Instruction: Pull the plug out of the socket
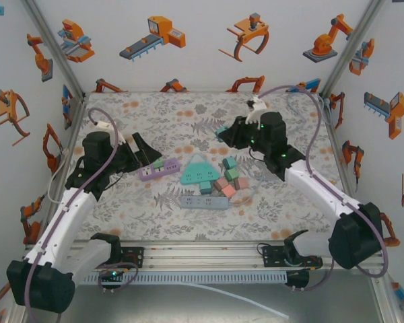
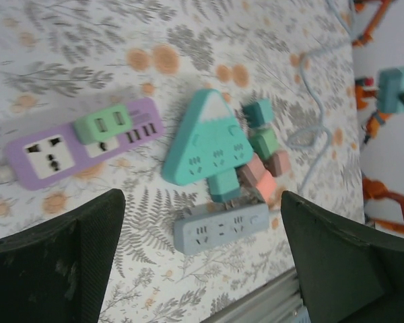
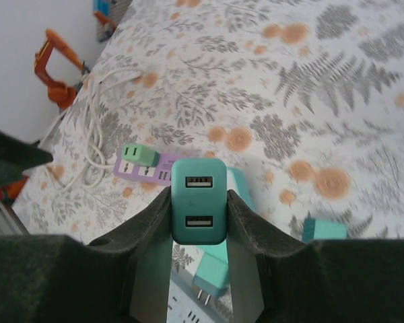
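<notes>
"Between the right gripper's (image 3: 198, 195) fingers, what have you got?"
"I see it pinching a teal plug (image 3: 198, 215), two USB ports facing me, held up off the floral table (image 3: 337, 81)"
"And the left gripper (image 2: 202, 222)?"
"Spread wide; beyond its fingers a green plug (image 2: 102, 124) sits in a purple socket strip (image 2: 47, 158). From overhead I get white walls (image 1: 209, 40) with orange robot stickers (image 1: 155, 37)"

A grey power strip (image 1: 204, 201) lies on the floral tabletop (image 1: 161, 111) — a teal triangular strip (image 1: 200, 171) sits just behind it, and pink, green and teal cubes (image 1: 231, 174) cluster just behind its right end.
</notes>
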